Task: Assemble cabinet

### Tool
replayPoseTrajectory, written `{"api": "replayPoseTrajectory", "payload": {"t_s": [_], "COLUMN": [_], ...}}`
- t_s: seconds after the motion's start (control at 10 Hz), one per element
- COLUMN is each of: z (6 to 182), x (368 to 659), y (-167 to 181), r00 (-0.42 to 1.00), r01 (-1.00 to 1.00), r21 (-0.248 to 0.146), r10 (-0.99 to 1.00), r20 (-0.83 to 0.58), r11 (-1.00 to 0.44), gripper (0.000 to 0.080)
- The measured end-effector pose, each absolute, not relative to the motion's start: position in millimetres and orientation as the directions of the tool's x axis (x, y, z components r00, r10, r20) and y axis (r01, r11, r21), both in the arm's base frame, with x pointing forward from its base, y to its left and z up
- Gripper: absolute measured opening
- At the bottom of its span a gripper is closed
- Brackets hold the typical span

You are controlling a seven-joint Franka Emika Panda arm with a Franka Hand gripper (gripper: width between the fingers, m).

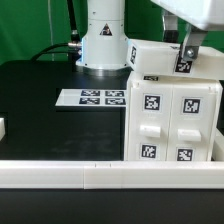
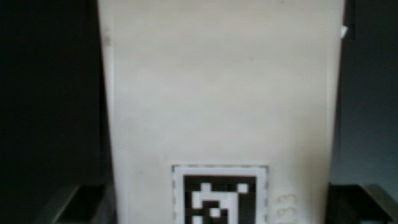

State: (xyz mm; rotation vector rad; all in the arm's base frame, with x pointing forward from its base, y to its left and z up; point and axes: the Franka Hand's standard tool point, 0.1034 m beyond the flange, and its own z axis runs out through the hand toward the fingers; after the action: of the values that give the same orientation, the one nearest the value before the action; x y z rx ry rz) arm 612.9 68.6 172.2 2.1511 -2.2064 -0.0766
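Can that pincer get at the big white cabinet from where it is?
Probably yes: the pincer sits right at the top edge of the cabinet, with only a white tagged block between them. The wrist view shows that block close up; whether it grips, I cannot tell.

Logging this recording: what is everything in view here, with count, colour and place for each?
Large white square plastic cabinet with black-and-white tags: one, white, standing on the table at the exterior view's right.
White tagged block: one, white, on top of the cabinet.
Marker board: one, white with four tags, flat on the table, to the exterior view's left of the cabinet.
Small white block: one, white, cut off at the exterior view's left edge.
Long white rail: one, white, along the table's near edge.
Table: one, black.
Robot base: one, white, behind the marker board.
Gripper: one, dark, at the cabinet's top; in the wrist view its fingers flank a white tagged face; grip unclear.
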Motion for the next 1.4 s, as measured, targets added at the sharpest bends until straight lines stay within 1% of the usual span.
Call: {"api": "replayPoseTrajectory", "payload": {"t_s": [0.1,0.2,0.3,0.4,0.6,0.7,0.8,0.9,1.0,1.1,1.2,1.3,1.4], "z": [172.2,172.1,177.1,183.8,200.6,198.6,194.1,189.7,186.0,186.9,186.4,186.4,186.3], "x": [613.0,612.9,614.1,614.4,615.8,614.6,613.8,615.1,613.8,614.0,613.9,613.8,613.6], "y": [69.8,70.2,70.7,71.7,74.4,74.4,74.6,77.6,83.5,87.5,89.6,91.6,90.3], "r00": [-0.078,-0.072,-0.049,-0.043,-0.029,-0.028,0.014,0.099,0.260,0.311,0.434,0.527,0.573], "r01": [-0.994,-0.994,-0.996,-0.997,-0.999,-0.999,-0.999,-0.993,-0.963,-0.947,-0.898,-0.847,-0.816], "r21": [0.076,0.077,0.069,0.060,0.037,0.041,0.048,0.058,0.078,0.077,0.077,0.074,0.072], "r10": [-0.997,-0.997,-0.999,-0.999,-0.999,-0.999,-1.000,-0.995,-0.966,-0.950,-0.901,-0.850,-0.819], "r20": [0.010,0.009,0.003,-0.002,-0.024,-0.023,-0.019,-0.007,0.000,-0.003,-0.013,-0.023,-0.031], "r11": [0.079,0.073,0.049,0.043,0.028,0.027,-0.015,-0.099,-0.259,-0.311,-0.434,-0.527,-0.574], "gripper": [0.0614,0.0614,0.0756,0.0791,0.0797,0.0797,0.0797,0.0797,0.0797,0.0797,0.0797,0.0797,0.0797]}}
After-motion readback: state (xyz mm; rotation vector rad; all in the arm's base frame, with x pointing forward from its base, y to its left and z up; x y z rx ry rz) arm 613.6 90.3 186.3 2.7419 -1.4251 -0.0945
